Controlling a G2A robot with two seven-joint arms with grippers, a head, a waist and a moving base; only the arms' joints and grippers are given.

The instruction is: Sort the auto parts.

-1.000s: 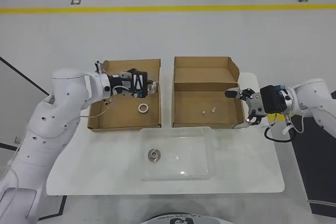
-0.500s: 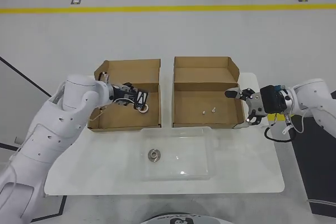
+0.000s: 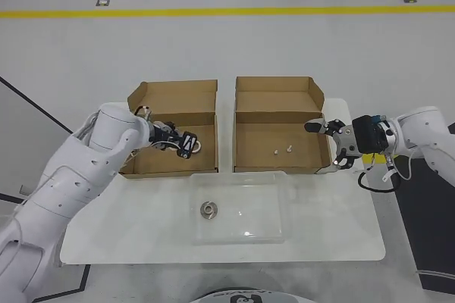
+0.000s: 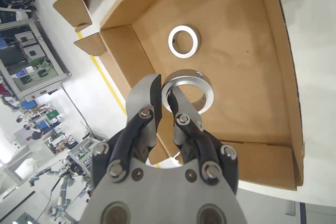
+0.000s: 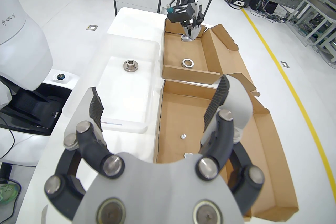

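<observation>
1. The left gripper (image 4: 164,97) is clenching the rim of a metal ring (image 4: 207,89). One finger is pressing on the outside of the rim, and the other is sitting inside the bore.
2. The held ring is hanging roughly level at the fingertips, above the left cardboard box (image 4: 236,64). It is clear of the box floor.
3. A second ring (image 4: 183,53) is lying flat on the same box floor. It is just beyond the left fingertips and apart from the held ring.
4. The right gripper (image 5: 160,99) is hanging with its fingers released and spread wide, grasping nothing. It is hanging over the outer edge of the right cardboard box (image 5: 262,156).
5. Two small screws (image 5: 183,136) are lying on that box's floor. They are a little ahead of the right fingertips and apart from each other.
6. A clear plastic tray (image 3: 250,223) is sitting on the white table (image 3: 349,227), in front of both boxes.
7. A flanged metal hub (image 3: 208,209) is lying in the tray. It is well apart from both pairs of fingers, off to one side of the right fingers' open gap.
</observation>
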